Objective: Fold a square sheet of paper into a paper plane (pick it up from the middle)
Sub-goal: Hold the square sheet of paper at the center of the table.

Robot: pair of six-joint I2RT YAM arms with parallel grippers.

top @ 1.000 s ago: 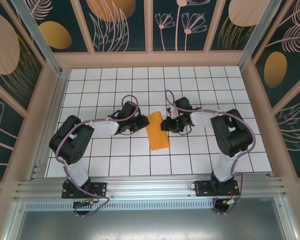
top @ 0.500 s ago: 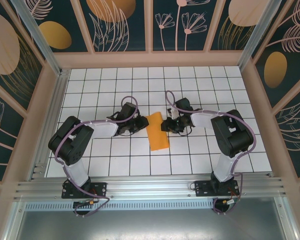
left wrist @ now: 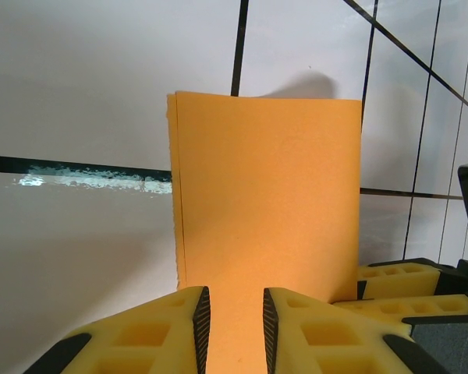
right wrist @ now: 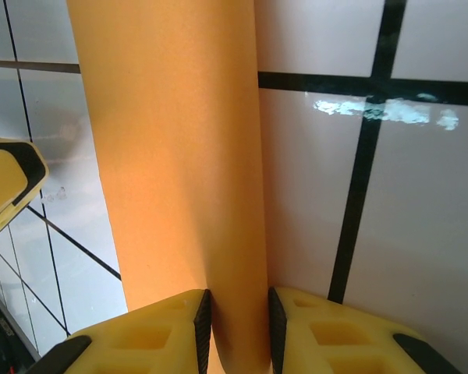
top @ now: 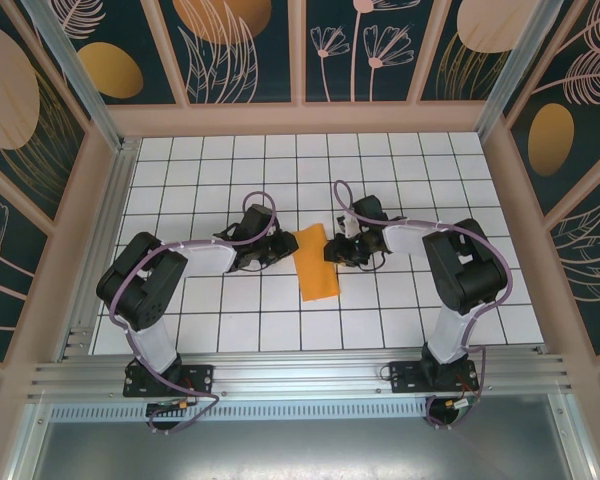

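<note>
The orange sheet of paper (top: pixel 315 262) lies folded in half as a tall rectangle on the white tiled table (top: pixel 400 300), between the two arms. My left gripper (top: pixel 285 243) sits low at its upper left edge. In the left wrist view the gripper (left wrist: pixel 232 312) is open, and the flat paper (left wrist: pixel 265 195) runs under the gap between its yellow fingers (left wrist: pixel 156 331). My right gripper (top: pixel 330 247) is at the paper's upper right edge. In the right wrist view that gripper (right wrist: pixel 235 312) is open, and the paper's (right wrist: pixel 171 156) rounded edge bulges up between its pads.
Black grid lines cross the table. Wooden walls with dark floral panels (top: pixel 240 50) enclose it on three sides, and an aluminium rail (top: pixel 300 375) runs along the near edge. The right gripper's yellow fingers (left wrist: pixel 405 288) show beyond the paper in the left wrist view.
The right arm has shifted very slightly. The paper and the left gripper stay where they were.
</note>
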